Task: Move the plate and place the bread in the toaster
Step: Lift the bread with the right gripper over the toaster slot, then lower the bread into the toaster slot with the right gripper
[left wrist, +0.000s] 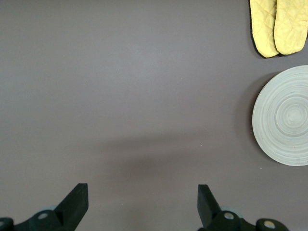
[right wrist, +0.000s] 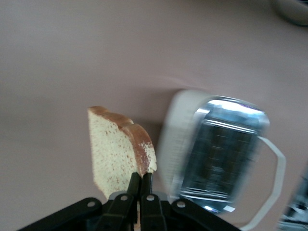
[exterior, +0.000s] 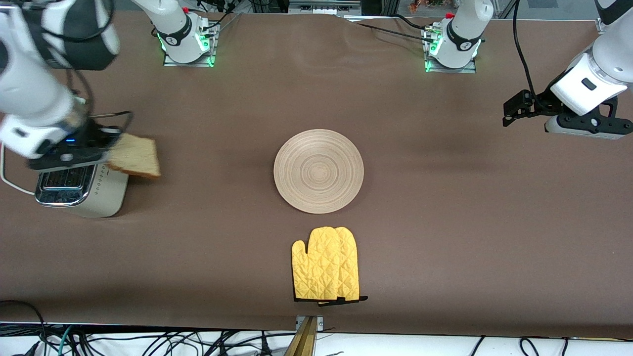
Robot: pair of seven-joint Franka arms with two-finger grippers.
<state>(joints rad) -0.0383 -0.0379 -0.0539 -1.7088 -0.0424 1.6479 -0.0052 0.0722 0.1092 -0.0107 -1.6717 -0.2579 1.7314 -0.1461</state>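
Brown table (exterior: pixel 445 222) with toaster (exterior: pixel 99 193), plate (exterior: pixel 319 170), yellow oven mitt (exterior: pixel 326 264)

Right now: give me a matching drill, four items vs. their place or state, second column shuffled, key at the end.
Items:
1. bread
2. plate
3. mitt
4. left claw

Place or state:
A. open, holding nothing, over bare table toward the left arm's end
B. flat on the table, nearest the front camera
C. pinched in the shut right claw, in the air beside the toaster
D. mid-table, nothing on it

Pairs: 1-C, 2-D, 3-B, 4-A
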